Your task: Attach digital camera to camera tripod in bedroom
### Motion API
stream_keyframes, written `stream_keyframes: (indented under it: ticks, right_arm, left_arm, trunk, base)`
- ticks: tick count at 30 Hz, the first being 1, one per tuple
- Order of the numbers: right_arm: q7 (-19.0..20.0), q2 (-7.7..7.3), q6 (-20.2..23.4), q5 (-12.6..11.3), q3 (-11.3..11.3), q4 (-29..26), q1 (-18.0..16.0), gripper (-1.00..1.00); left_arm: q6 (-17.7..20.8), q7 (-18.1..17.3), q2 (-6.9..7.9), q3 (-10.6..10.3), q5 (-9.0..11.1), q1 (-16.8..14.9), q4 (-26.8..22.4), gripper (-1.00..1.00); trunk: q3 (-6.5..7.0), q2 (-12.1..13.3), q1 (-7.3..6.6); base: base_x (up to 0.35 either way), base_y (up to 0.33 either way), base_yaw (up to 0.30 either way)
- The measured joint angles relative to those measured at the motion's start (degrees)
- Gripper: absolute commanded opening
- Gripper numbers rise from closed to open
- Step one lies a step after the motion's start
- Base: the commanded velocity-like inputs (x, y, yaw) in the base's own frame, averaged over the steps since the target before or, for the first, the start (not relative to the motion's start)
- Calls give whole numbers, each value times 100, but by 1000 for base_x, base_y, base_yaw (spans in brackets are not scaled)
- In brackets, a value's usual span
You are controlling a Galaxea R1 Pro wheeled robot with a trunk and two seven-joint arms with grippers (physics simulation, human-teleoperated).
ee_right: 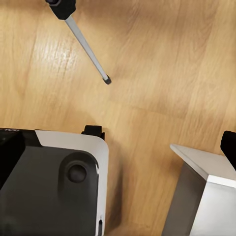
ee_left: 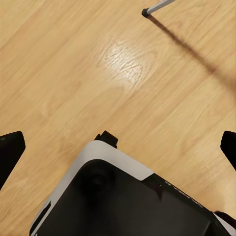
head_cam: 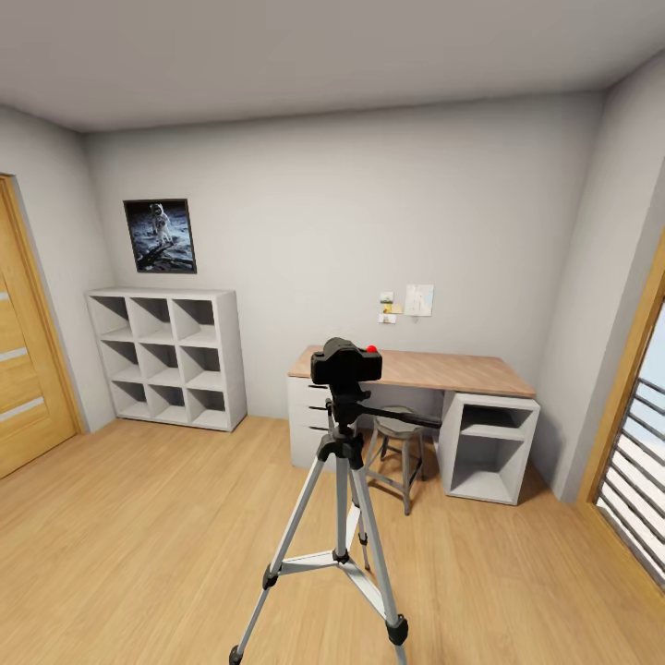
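The digital camera (head_cam: 345, 363) already sits on the head of the camera tripod (head_cam: 340, 517), well above both grippers, which hang over the floor (ee_left: 59, 73), fingertips spread and released; best keep both arms clear of the legs.

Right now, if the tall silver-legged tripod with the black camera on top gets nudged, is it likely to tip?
Probably it would wobble more than fall: the tall silver-legged tripod has three legs splayed wide on the light wood plank floor. Still, the small black boxy camera sits high on its head, so it looks top-heavy. A push up there seems riskier.
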Motion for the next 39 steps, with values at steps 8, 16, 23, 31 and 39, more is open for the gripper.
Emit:
stream_keyframes:
  ticks: [8,16,23,31,39]
  right_arm:
    - [1,4,4,-1,0,0,0,100]
    - [0,4,1,-1,0,0,0,100]
    - [0,6,3,-1,0,0,0,100]
    - [0,11,1,-1,0,0,0,100]
    - [0,12,0,-1,0,0,0,100]
  left_arm:
    - [0,0,0,0,0,-1,0,100]
    - [0,0,0,0,0,0,0,100]
    - [0,0,0,0,0,0,0,100]
    - [0,0,0,0,0,2,0,100]
    - [0,2,0,0,0,2,0,100]
  trunk:
    - [38,0,0]
    - [57,0,0]
    - [60,0,0]
    - [61,0,0]
    - [61,0,0]
  base:
    - [0,0,-49]
    - [0,0,-24]
    - [0,0,-4]
    - [0,0,0]
    - [0,0,0]
